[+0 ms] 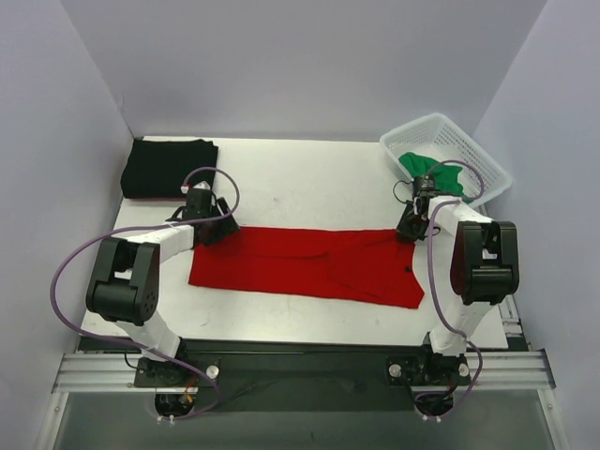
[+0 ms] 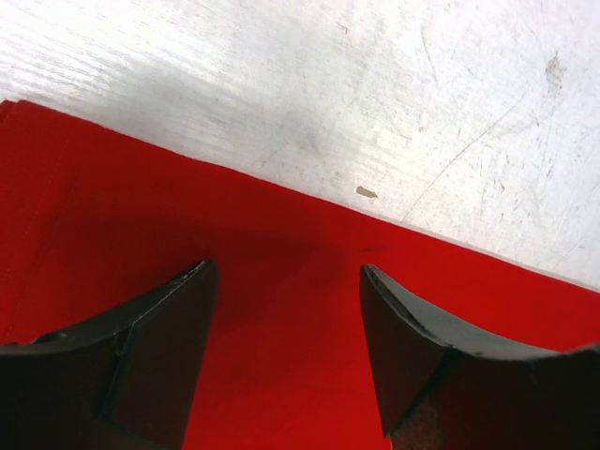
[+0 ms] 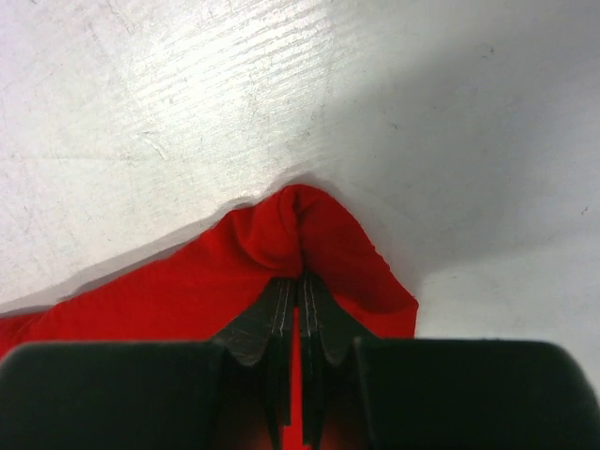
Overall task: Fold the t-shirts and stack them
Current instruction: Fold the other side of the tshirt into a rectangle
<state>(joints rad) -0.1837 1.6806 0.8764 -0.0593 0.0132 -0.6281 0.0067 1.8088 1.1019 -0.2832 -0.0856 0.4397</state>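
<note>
1. The right fingers (image 3: 272,323) are clenching on a small ridge of the red t-shirt (image 1: 309,262) at its far right corner. The cloth is bunching up just ahead of the tips, so the bite is probably shallow. Any lift should be starting slowly, or the pinch may be slipping out.
2. The left fingers (image 2: 169,319) are standing spread apart and gripping nothing. They are hovering over the shirt's left end, with red cloth lying flat beneath and between them and the far hem running just ahead of the tips.
3. The step in hand seems to be taking both far corners for a fold. To do it well, the left side should be pressing down close to that hem and gathering a ridge like the one on the right, catching every layer rather than the top one alone.
4. The shirt is lying as a long strip across the tabletop (image 1: 309,183) between the two arms, with a crease showing near its middle. Both ends should be rising together and pulling lightly apart, so the strip is travelling taut and landing square.
5. Further out, the black t-shirt (image 1: 169,167) is sitting folded at the far left corner, near the left arm, and the green t-shirt (image 1: 427,169) is lying in the basket (image 1: 469,150) at the far right. The raised edge should be keeping away from both.
</note>
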